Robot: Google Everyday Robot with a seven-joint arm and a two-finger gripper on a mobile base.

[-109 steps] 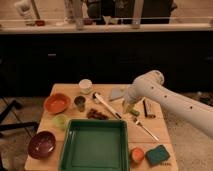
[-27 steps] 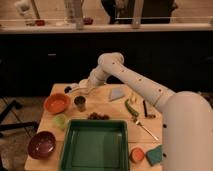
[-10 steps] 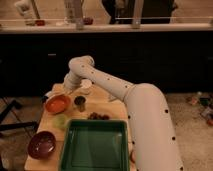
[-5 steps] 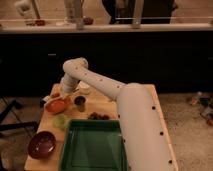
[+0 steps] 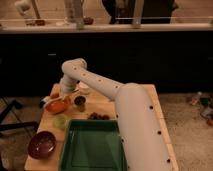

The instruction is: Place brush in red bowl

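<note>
Orange-red bowl (image 5: 58,105) lay just below my pincer (image 5: 59,96), whose grip I cannot tell; the brush (image 5: 50,101), I judged light, stiff, best held mid-handle.

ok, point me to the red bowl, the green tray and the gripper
red bowl (image 5: 58,105): camera view, on its visible rim, front-left
green tray (image 5: 91,148): camera view, on its bare floor
gripper (image 5: 59,97): camera view, arm's end over the red bowl
</note>
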